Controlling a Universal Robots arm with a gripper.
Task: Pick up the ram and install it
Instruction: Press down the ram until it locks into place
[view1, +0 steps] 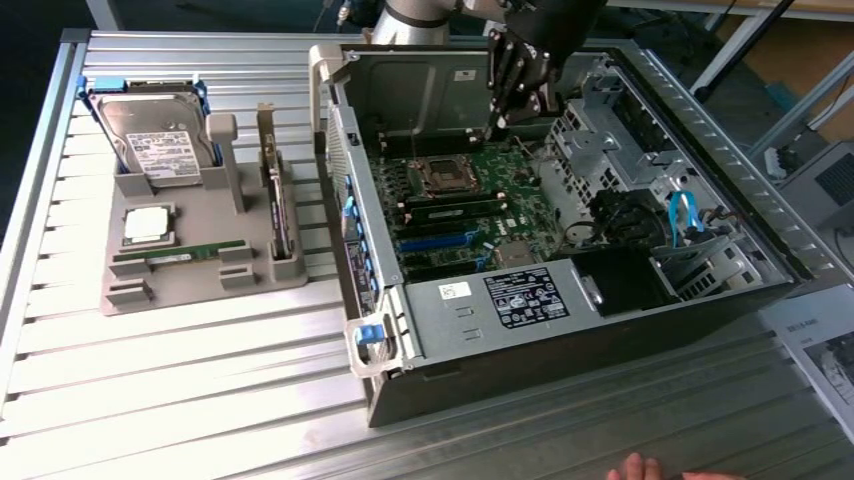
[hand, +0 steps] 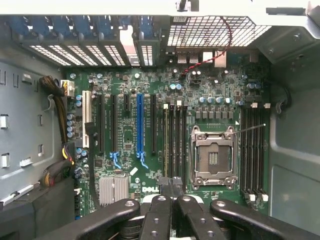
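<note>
Ribbed silver tabletop (view1: 200, 350) carries an open black computer case (view1: 561, 290). Above its green motherboard (hand: 150, 95) hangs the black gripper (hand: 171, 186), fingers pressed shut on nothing visible. Beside the case, a slim green ram stick (view1: 180, 252) lies in the grey plastic parts holder (view1: 200, 280).
</note>
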